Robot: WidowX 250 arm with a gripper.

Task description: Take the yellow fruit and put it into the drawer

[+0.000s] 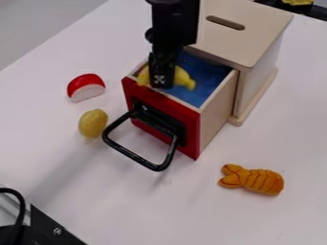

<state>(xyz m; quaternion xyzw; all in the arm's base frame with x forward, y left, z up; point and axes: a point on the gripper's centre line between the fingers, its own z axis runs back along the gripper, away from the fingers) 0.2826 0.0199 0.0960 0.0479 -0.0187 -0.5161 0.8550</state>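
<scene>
The table (76, 191) is used as the base for everything. The wooden box (256, 36) is set toward its far edge, so that room is left in front for the drawer (214, 107). The drawer is drawn well out, its open top and blue lining (207, 76) exposed, as is needed for anything to be let in from above. The gripper (161, 80) is hung nearly upright over the drawer's front left corner; by this placing, a short straight drop seems intended. Whether it is open, closed or clamped on the fruit cannot be told from this side. The handle (137, 158) is turned outward from the red front, clear of the opening, where it can be used for a later push.

The orange piece (254, 179) is laid out beyond the drawer's right edge, out of the way. The yellow fruit (184, 78) is seen on both sides of the gripper, at the drawer's left end by the front edge; whether it is held or already rested inside cannot be made out. The red piece (85, 87) and the pale yellow piece (93, 123) are placed toward the table's left edge, outside the drawer, where neither is likely to be disturbed.
</scene>
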